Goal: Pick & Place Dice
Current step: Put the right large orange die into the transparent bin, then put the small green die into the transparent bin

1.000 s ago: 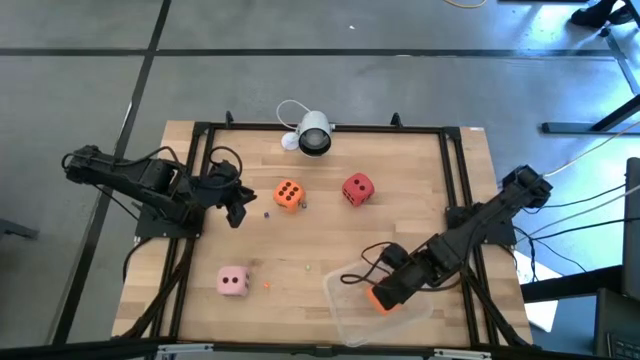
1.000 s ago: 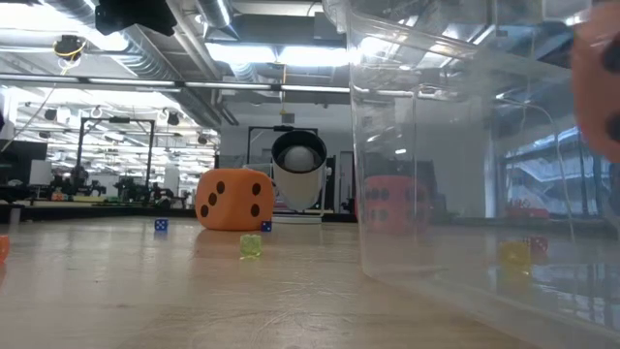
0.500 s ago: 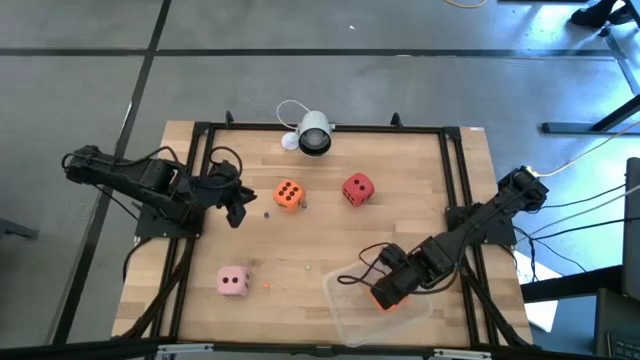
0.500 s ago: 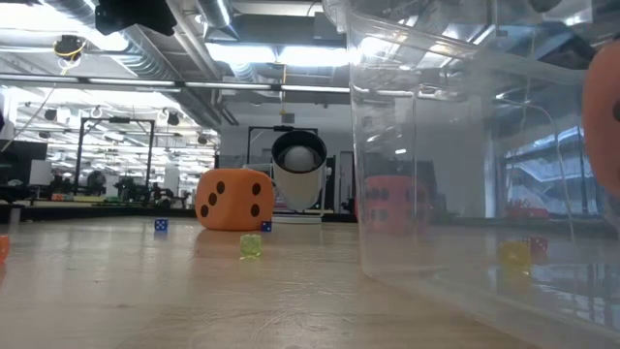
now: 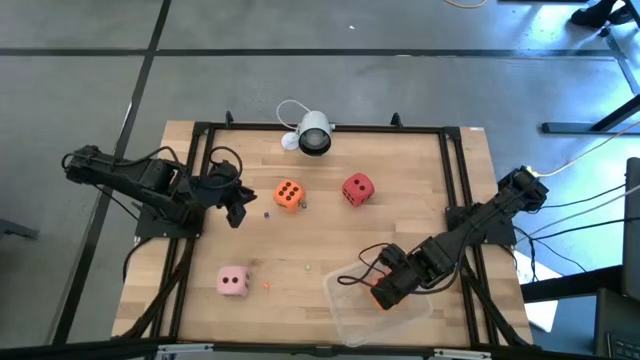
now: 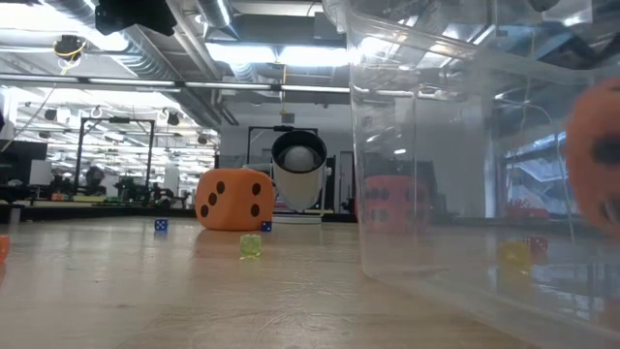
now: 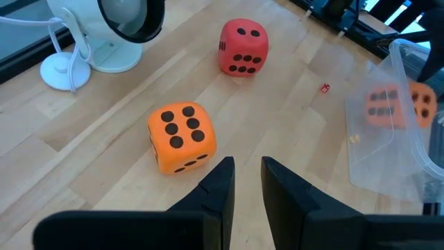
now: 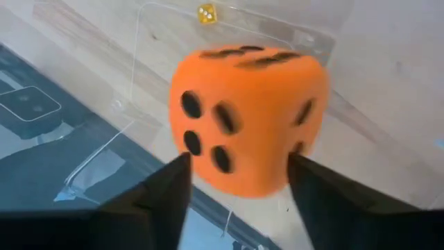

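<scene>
My right gripper [image 5: 385, 292] hangs over the clear plastic tub [image 5: 372, 305] at the near right, its fingers open on either side of an orange die [image 8: 250, 118]. This die shows blurred in the right wrist view. In the low view it [image 6: 596, 160] is inside the tub walls. A second orange die [image 5: 288, 195] and a red die [image 5: 357, 189] rest on the table's middle, and a pale pink die [image 5: 233, 282] lies near left. My left gripper [image 7: 248, 167] waits just left of the second orange die [image 7: 182, 137], with only a narrow empty gap between its fingers. My right gripper's fingers [image 8: 166, 187] stand at two opposite sides of the orange die, coming from above. I cannot tell whether they touch it. The die is above the tub's floor.
A white round device on a stand [image 5: 314, 133] sits at the far edge. Tiny dice lie loose on the wood, a yellow-green one [image 6: 250, 246] and a blue one [image 6: 161, 225]. Black frame rails [image 5: 455, 180] run along the table's sides.
The orange die at my right gripper has gone down inside the tub. It sits lower in the low view than a second ago, and less of it shows from above.
</scene>
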Robot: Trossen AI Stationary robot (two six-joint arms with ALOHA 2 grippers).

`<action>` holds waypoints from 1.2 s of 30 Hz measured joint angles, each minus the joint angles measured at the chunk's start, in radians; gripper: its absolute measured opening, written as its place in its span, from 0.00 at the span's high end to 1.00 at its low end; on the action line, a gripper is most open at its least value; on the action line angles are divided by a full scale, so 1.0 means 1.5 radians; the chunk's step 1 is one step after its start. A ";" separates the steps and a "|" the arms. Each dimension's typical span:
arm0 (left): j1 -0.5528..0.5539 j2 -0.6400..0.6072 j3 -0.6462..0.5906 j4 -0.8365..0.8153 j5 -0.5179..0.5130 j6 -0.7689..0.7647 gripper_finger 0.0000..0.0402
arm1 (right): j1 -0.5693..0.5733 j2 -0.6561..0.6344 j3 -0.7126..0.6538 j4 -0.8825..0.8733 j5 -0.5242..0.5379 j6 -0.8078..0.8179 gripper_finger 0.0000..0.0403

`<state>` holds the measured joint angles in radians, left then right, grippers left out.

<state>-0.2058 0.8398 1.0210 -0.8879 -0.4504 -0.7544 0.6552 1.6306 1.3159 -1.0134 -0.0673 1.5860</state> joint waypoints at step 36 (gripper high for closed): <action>0.000 0.000 0.000 0.000 0.000 0.000 0.84 | -0.058 -0.004 0.327 -0.362 0.119 -0.048 0.16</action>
<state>-0.2058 0.8398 1.0210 -0.8879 -0.4511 -0.7536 0.5677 1.6245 1.8069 -1.5566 0.1118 1.5137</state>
